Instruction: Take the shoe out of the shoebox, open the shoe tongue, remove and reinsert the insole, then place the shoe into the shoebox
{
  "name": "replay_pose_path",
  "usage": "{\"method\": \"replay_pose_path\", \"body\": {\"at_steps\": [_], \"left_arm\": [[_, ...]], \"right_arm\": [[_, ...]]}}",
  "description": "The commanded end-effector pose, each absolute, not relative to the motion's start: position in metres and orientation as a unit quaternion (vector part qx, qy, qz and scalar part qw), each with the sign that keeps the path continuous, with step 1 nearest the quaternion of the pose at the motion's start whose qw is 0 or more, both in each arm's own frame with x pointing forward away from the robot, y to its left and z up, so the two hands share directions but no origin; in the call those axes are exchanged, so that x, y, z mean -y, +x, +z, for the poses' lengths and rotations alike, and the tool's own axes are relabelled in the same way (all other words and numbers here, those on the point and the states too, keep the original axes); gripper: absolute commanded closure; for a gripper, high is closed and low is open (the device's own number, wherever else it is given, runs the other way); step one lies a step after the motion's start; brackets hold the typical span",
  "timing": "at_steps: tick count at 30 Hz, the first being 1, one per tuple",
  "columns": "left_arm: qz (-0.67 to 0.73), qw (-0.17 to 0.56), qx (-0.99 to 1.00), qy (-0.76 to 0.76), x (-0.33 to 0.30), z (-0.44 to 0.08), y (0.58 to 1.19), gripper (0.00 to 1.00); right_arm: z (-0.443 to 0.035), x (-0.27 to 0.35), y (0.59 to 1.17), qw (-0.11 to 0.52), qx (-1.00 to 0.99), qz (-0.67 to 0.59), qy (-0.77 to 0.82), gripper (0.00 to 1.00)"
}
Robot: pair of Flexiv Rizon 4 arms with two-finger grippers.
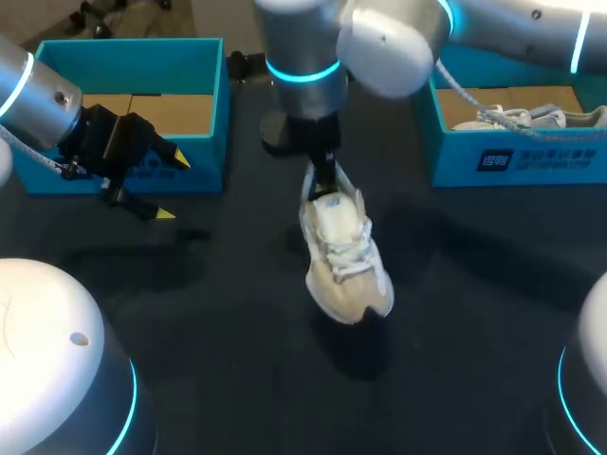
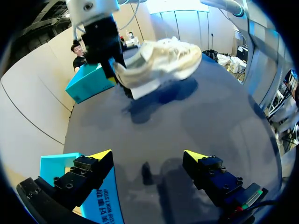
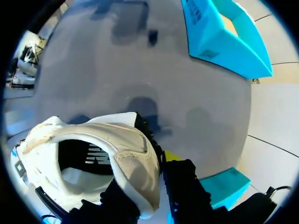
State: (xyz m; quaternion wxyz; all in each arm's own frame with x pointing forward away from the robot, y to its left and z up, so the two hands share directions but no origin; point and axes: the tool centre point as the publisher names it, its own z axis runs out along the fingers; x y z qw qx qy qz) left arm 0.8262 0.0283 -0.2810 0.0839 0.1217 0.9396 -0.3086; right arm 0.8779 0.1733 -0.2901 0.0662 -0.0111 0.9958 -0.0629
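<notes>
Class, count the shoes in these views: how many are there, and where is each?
2. One white shoe is held by the right gripper over the table's middle; the second shoe lies in the right-hand teal shoebox. More may be hidden.

This is looking like a robotics lab bench rather than a home; two grey industrial arms, the left arm (image 1: 33, 95) and the right arm (image 1: 384, 43), are hanging over a dark matte table (image 1: 209, 370), their joints glowing with cyan light rings; a teal left shoebox (image 1: 123, 55) and right shoebox (image 1: 555, 163) are sitting at the far corners; a white shoe (image 1: 343, 258) is dangling from the right arm, clear of the table.
</notes>
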Motion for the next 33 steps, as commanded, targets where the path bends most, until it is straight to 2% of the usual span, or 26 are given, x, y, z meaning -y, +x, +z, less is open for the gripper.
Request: {"method": "replay_pose_path", "body": {"at_steps": [1,7,16,33], "left_arm": [[-0.308,0.084,-0.940,0.122,-0.029,-0.280,0.825,0.00],[-0.308,0.084,-0.940,0.122,-0.029,-0.280,0.825,0.00],[-0.308,0.084,-0.940,0.122,-0.029,-0.280,0.825,0.00],[-0.308,0.084,-0.940,0.122,-0.029,-0.280,0.825,0.00]], "right_arm": [[-0.222,-0.170,0.871,0.071,-0.995,-0.068,-0.012,1.00],[-0.179,-0.164,0.876,0.088,-0.993,-0.081,-0.014,1.00],[-0.148,-0.155,0.889,0.111,-0.991,-0.070,-0.023,1.00],[-0.146,-0.154,0.889,0.111,-0.991,-0.069,-0.016,1.00]]}}
